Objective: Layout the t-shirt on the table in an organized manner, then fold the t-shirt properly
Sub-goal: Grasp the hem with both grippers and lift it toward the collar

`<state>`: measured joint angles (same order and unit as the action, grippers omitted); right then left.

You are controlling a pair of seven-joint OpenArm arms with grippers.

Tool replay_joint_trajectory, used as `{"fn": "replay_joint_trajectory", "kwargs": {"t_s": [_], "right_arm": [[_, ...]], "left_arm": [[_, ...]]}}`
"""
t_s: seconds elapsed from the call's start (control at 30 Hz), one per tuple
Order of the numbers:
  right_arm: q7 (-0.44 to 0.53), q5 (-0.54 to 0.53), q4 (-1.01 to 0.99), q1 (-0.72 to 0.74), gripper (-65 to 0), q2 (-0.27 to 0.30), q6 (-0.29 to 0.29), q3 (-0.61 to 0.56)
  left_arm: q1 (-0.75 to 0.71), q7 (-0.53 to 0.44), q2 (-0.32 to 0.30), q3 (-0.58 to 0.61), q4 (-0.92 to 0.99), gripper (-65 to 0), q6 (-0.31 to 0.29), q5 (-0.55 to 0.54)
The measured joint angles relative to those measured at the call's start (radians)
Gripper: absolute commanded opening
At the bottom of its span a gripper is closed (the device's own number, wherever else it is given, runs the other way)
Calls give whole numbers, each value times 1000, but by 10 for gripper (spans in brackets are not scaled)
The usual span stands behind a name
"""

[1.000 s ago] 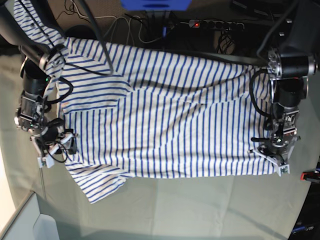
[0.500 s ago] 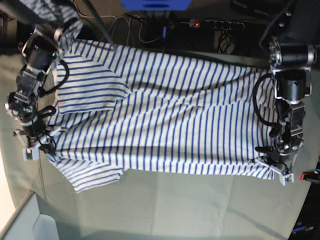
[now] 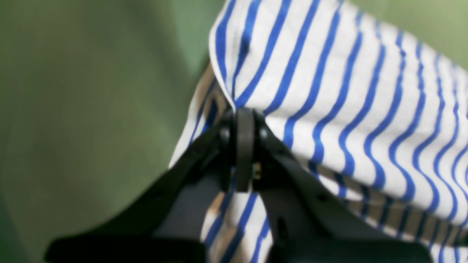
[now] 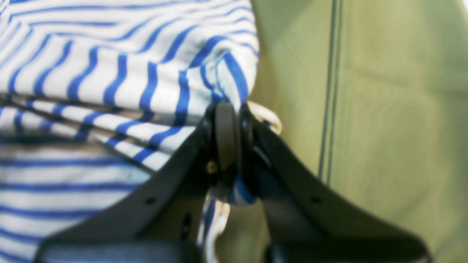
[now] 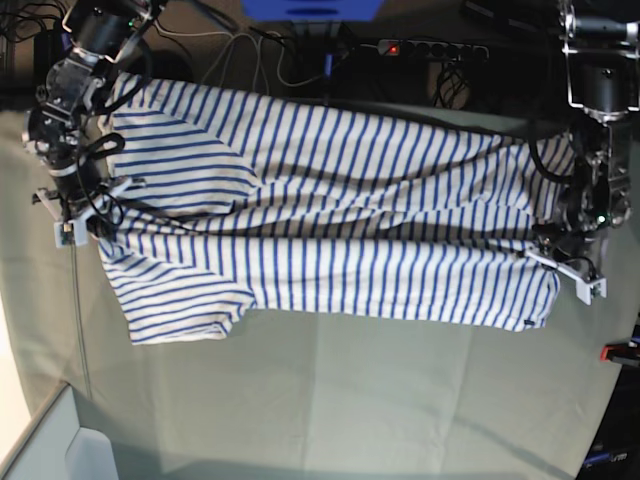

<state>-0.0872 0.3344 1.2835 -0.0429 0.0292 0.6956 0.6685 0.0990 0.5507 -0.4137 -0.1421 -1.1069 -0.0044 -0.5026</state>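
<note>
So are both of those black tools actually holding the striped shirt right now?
Yes, each wrist view shows a tool pinched shut on a fold of the t-shirt: the left tool and the right tool.

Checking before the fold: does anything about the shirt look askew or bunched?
Yes. The white, blue-striped fabric t-shirt is not flat: a ridge runs along its middle between the pincers, and one sleeve splays out toward the near edge of the pale grey-green cloth table.

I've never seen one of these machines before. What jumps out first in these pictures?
A big blue-striped t-shirt spreads across most of the grey-green table. At each end a black arm pinches its edge: the left gripper on the overhead view's right, the right gripper on its left, both shut on cloth. Behind the table, cables and a power strip with a red light lie in a tangle.
</note>
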Motion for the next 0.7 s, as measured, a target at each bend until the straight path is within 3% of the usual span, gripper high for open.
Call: {"fn": "replay_joint_trajectory", "kwargs": {"t_s": [0.17,0.27,0.5,0.7], "right_arm": [[-15,8,23,-19,-400,22,-1,9],[-2,-30,116,-42,-337,29,-1,10],[-13,-130,212,-37,-315,29,-2,7],[-18,-126,79,104,-316,28,-2,4]], "left_arm": [[-25,-3,-15,0,-4,-476,-3,-2],[-62,4,-16,-13,-74,-377,1,0],[-76,-16,34,-241,-193,-269,2,14],[74,-8,55,-240,5,-261,9,16]]}}
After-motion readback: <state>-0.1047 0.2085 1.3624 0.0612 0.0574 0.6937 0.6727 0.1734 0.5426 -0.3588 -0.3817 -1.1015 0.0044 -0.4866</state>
